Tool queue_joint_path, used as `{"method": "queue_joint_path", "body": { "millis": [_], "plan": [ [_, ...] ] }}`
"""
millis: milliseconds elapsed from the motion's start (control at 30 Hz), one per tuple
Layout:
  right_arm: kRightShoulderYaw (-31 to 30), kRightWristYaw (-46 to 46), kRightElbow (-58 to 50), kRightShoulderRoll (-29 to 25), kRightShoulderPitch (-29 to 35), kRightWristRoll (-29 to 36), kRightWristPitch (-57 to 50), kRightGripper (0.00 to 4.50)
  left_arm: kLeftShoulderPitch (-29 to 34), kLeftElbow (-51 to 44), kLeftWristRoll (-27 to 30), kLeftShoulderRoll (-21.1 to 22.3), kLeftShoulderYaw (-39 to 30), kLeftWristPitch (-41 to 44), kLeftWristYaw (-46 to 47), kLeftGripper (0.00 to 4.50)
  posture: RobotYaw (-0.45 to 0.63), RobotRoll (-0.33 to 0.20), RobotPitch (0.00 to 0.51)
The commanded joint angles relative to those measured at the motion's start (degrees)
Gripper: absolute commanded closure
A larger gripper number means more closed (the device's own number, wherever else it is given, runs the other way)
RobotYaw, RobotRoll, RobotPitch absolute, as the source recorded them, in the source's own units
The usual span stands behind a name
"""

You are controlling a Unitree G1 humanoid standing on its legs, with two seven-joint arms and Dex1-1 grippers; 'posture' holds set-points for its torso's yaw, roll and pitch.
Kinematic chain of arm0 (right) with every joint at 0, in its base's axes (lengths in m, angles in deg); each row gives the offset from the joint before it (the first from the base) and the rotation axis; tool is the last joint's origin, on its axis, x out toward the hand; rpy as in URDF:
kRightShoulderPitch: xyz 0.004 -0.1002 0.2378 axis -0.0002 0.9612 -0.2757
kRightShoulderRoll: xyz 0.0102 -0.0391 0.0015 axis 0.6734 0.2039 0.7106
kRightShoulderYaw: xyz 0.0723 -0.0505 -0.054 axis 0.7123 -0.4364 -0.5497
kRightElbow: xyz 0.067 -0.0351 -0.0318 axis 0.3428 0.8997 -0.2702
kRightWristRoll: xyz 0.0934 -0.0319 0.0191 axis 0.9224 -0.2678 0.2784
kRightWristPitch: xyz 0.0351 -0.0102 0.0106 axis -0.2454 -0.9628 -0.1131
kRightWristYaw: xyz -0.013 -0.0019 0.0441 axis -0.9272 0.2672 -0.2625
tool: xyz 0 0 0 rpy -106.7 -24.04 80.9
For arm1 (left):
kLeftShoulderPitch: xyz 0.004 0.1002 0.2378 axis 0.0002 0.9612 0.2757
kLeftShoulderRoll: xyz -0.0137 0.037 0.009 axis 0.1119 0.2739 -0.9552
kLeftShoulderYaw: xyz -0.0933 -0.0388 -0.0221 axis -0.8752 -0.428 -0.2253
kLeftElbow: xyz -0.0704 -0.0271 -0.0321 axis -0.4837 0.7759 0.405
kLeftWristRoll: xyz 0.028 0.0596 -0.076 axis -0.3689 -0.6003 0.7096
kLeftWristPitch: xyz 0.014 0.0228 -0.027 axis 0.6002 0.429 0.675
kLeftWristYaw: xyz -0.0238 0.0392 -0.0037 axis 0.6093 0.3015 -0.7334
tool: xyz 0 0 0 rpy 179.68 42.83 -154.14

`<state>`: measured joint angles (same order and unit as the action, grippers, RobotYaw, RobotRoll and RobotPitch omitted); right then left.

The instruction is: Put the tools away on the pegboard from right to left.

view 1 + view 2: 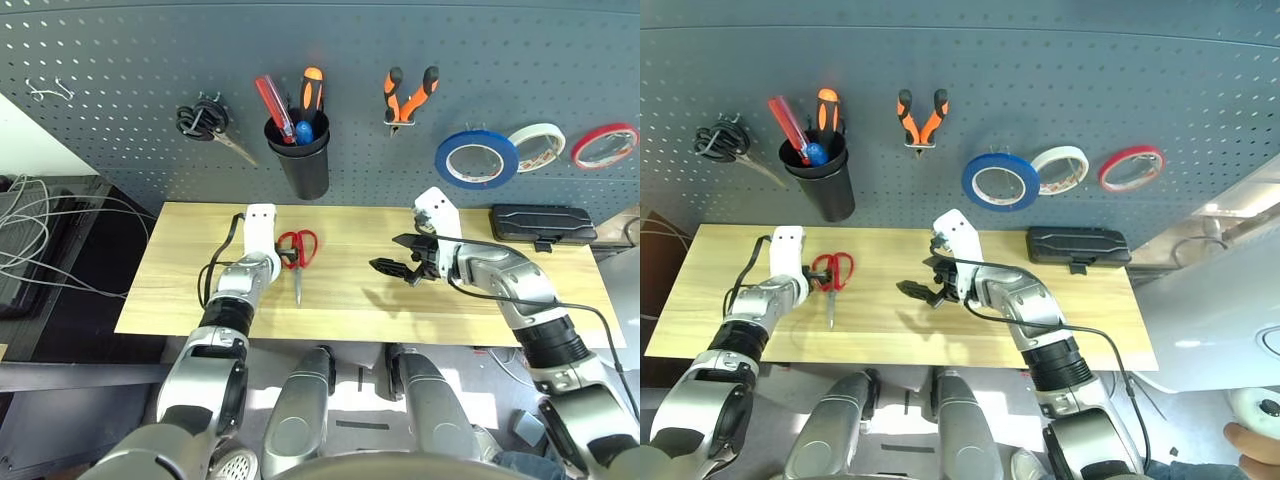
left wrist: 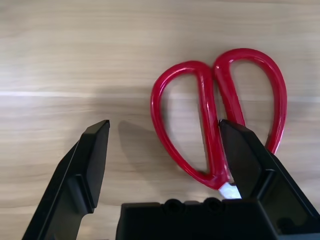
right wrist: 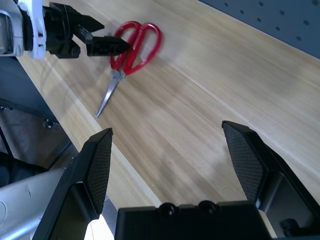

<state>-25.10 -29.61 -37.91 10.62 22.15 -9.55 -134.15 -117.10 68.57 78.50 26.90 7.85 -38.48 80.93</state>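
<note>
The red-handled scissors lie flat on the wooden table, handles toward the pegboard and blades pointing at the table's near edge; the left gripper sits low at the handles with its fingers spread, one finger over where the two red loops meet, possibly touching them though the contact is hard to judge, the other finger over bare wood well clear of the scissors; nothing is pinched. The right gripper hovers above the middle of the table, its fingers wide apart and empty, with the scissors and the left gripper ahead of it in its wrist view. On the pegboard the blue tape roll hangs on a hook toward the right, beside a white tape roll and a red tape roll; the orange-and-black-handled pliers hang to the left of the blue roll, handles up; the small blue-handled screwdriver stands in the black cup holder along with a red tool and an orange-and-black handled tool; black-handled scissors hang further left; a black case lies at the far right of the table.
</note>
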Motion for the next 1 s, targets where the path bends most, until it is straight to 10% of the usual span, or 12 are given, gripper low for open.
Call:
{"method": "queue_joint_path", "body": {
  "millis": [33,200,467,1000],
  "plan": [
    [-0.25,-0.21,-0.47,0.14,1.06,0.63,-0.85,0.00,2.09,0.75,-0.44,-0.43,-0.01,1.45,-1.28,0.03,0.00,0.000,0.311],
    [-0.22,0.05,0.39,0.04,0.44,0.50,-0.61,0.00,3.68,-1.53,0.14,-1.81,1.53,8.99,-5.31,0.66,0.01,0.000,0.315],
    [0.06,0.02,1.16,0.31,-0.63,0.49,-0.04,0.00,6.85,-5.90,0.13,-3.41,1.82,14.54,-7.58,3.16,0.01,0.000,0.313],
    [-0.35,2.68,-8.27,3.68,-7.60,6.67,-2.47,0.00,32.22,-44.37,-1.81,4.22,-0.48,-9.38,-11.78,3.17,0.05,0.000,0.291]
  ]
}}
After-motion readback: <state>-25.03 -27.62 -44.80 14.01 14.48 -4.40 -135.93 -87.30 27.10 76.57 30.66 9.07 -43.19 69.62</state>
